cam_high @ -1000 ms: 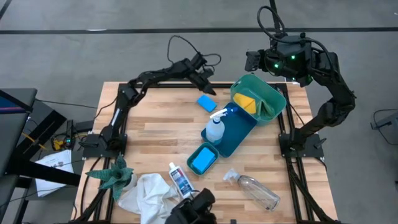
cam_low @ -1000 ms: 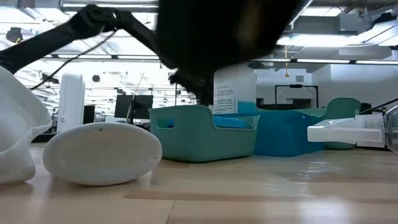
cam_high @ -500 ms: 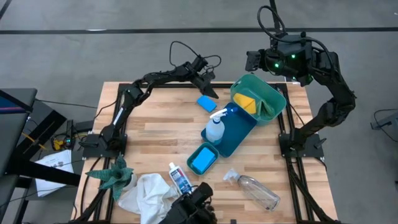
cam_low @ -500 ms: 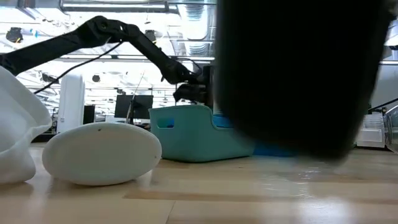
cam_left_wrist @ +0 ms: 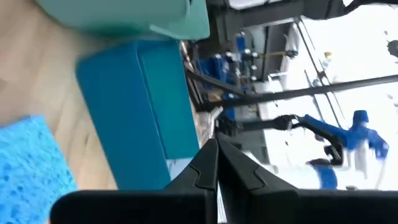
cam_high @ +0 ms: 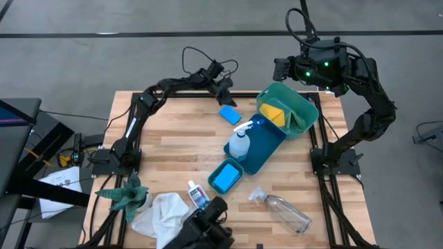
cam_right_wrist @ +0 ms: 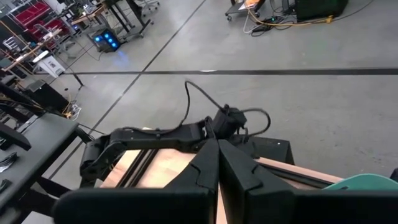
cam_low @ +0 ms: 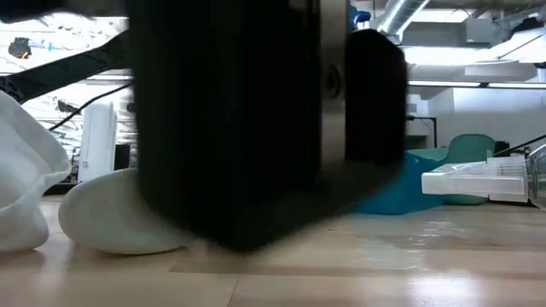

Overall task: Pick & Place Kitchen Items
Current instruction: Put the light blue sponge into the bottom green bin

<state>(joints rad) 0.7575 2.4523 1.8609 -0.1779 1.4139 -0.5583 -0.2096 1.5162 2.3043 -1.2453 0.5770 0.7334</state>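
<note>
Left tool (cam_high: 225, 88) had drawn back (fingers pressed together, empty) above the blue sponge (cam_high: 230, 114), upper centre; right tool (cam_right_wrist: 217, 163) closed too.

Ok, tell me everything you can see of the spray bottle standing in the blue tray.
The spray bottle has a white, plastic-looking body with a rounded shoulder, and a white spray head with a blue trigger that points toward the green tub. It stands upright at the left edge of the long blue tray, between the tub and the small teal bin holding a blue sponge. Neither pincer touches it.
</note>
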